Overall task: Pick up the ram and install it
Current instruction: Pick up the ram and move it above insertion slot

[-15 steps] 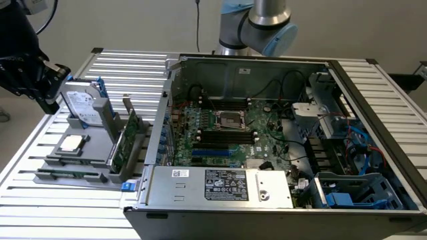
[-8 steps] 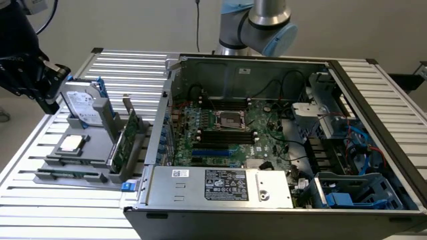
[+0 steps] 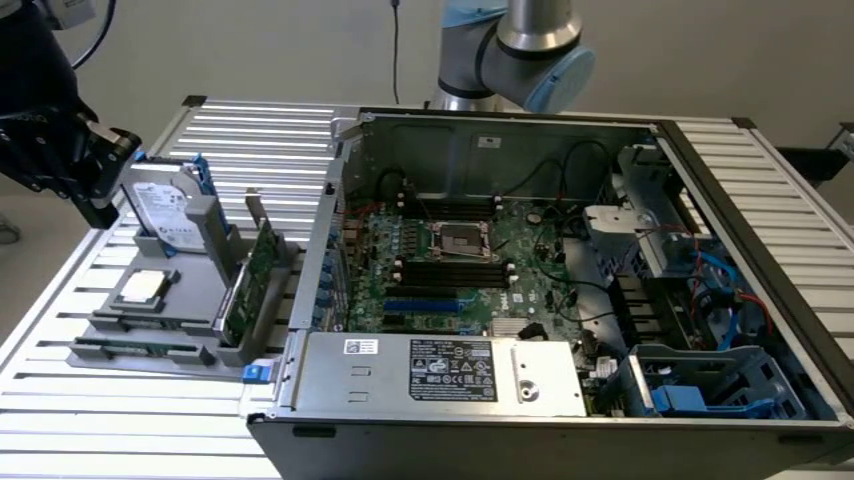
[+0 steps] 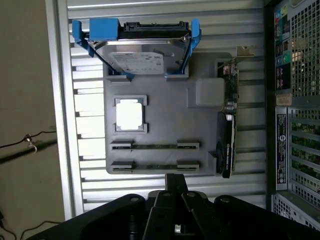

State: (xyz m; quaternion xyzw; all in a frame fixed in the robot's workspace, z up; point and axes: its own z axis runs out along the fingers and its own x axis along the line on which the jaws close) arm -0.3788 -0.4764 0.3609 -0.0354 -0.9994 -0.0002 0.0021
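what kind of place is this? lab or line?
Probably a robotics lab bench for PC assembly: an open metal computer case on a slatted aluminium table, beside a grey plastic parts tray holding two thin green ram sticks.

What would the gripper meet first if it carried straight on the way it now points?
Probably the gray parts tray, at or beside the nearer ram stick in its slot: the shut gripper points down at that edge. Depth is unclear, so I cannot tell which comes first.
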